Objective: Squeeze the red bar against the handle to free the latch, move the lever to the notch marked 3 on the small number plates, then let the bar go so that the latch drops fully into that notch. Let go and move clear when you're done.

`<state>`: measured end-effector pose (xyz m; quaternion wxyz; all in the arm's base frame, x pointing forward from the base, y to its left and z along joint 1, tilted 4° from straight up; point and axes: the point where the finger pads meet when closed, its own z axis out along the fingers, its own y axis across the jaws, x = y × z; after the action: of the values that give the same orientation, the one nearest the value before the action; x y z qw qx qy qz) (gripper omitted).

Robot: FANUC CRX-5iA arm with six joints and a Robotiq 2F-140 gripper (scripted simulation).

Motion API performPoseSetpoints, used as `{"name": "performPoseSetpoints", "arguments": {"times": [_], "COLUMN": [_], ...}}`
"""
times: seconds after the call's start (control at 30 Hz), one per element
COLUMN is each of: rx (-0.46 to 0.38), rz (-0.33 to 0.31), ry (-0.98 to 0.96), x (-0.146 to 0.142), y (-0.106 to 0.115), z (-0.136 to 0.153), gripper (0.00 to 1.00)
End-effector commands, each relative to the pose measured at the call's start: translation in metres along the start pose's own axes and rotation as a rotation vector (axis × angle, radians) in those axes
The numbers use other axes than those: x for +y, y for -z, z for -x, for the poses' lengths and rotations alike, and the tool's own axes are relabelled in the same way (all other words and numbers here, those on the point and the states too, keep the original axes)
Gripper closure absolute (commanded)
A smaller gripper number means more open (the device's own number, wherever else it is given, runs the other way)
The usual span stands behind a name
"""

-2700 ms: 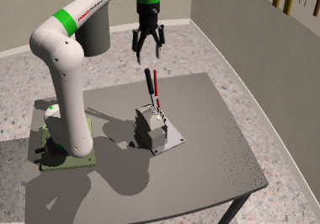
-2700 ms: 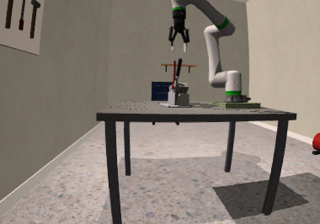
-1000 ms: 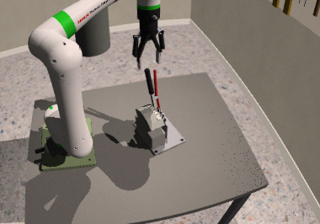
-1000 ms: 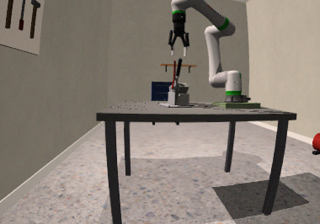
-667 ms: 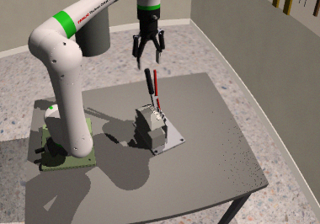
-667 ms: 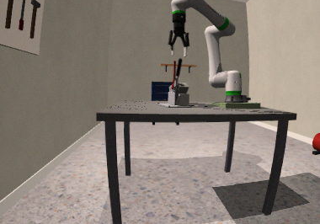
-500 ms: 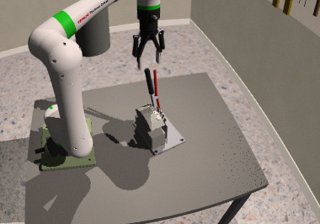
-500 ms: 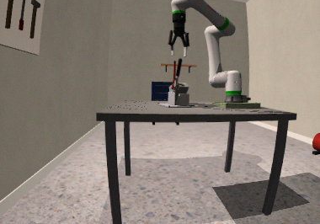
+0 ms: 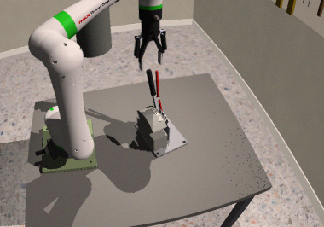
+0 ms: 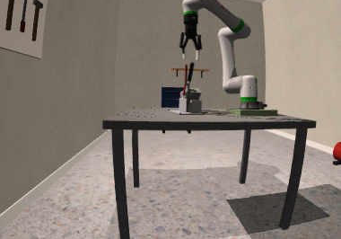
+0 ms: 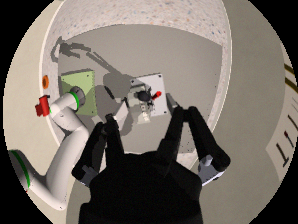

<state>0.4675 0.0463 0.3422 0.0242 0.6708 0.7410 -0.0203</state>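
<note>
Pincer (image 9: 150, 51) open, above red bar (image 9: 159, 87)

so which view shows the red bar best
The top view: the red bar runs clear beside the black handle. The exterior view shows only a thin red sliver against the handle, and the wrist view only a small red fleck below the claw.
</note>
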Motion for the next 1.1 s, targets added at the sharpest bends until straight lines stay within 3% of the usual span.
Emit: {"name": "performPoseSetpoints", "arguments": {"times": [0.0, 1.07], "rx": [0.000, 0.000], "rz": [0.000, 0.000], "ry": [0.000, 0.000], "x": [0.000, 0.000], "y": [0.000, -0.013], "z": [0.000, 0.000], "gripper": [0.43, 0.43]}}
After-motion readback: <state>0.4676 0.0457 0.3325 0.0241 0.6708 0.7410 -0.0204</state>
